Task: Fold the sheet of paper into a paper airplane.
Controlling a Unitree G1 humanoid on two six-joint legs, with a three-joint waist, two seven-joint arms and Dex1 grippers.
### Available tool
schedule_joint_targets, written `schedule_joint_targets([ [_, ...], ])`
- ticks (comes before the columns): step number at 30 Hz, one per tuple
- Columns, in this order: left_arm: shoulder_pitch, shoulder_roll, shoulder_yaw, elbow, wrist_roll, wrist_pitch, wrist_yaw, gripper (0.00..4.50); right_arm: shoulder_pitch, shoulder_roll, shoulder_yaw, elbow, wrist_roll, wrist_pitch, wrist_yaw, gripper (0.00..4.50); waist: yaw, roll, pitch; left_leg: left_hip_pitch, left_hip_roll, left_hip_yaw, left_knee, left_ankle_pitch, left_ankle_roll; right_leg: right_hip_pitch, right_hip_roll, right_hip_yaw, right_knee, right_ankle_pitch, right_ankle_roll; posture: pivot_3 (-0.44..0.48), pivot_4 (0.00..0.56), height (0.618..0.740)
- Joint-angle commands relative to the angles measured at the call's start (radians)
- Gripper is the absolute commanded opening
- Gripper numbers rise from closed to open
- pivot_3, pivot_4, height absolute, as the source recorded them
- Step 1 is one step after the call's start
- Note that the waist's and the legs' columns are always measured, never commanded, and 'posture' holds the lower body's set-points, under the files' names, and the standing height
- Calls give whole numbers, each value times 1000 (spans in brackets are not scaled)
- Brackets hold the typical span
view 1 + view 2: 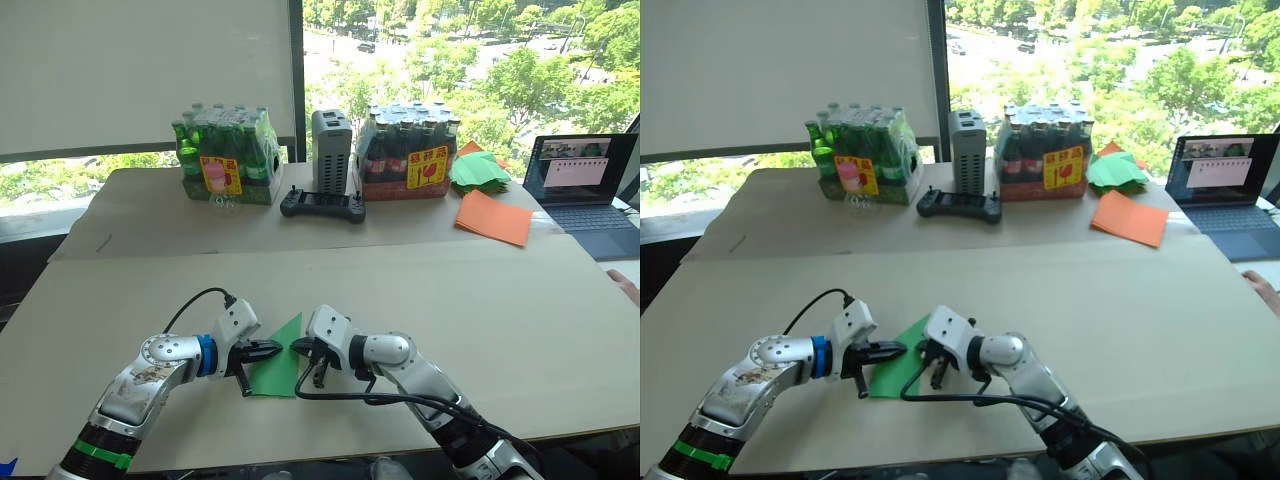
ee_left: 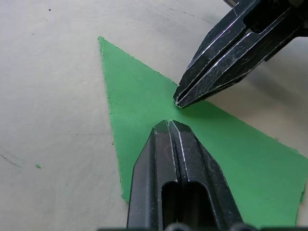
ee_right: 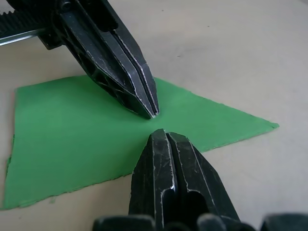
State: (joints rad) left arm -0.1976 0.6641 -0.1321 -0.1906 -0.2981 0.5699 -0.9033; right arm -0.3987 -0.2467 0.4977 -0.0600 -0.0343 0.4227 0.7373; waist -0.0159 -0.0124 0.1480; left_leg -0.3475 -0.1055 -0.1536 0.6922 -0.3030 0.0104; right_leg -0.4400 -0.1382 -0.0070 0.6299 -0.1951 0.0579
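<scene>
With the pointed sheet of paper (image 1: 278, 365) flat on the near surface (image 1: 520, 300), the left gripper (image 1: 270, 350) and right gripper (image 1: 300, 348), fingers closed on nothing, press its middle, apparently flattening a crease; next, lift one edge.

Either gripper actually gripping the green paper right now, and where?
Nothing is held. Both the left gripper and the right gripper are shut, tips pressing down on the middle of the sheet of paper, which lies flat on the table.
</scene>
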Motion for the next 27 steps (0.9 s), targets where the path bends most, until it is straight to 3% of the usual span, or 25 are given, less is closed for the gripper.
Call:
schedule_joint_targets([
  [1,-5,9,-3,-6,12,2,3,46,36,-19,51,1,-3,56,40,0,0,0,0,0,0,0,0,0,0,0,0,0,0,0,0,0,150,715],
  [27,3,20,-1,-10,12,12,2,46,99,-127,168,-189,20,130,168,0,1,0,0,1,1,1,0,-1,0,1,1,1,-1,0,0,0,150,715],
])
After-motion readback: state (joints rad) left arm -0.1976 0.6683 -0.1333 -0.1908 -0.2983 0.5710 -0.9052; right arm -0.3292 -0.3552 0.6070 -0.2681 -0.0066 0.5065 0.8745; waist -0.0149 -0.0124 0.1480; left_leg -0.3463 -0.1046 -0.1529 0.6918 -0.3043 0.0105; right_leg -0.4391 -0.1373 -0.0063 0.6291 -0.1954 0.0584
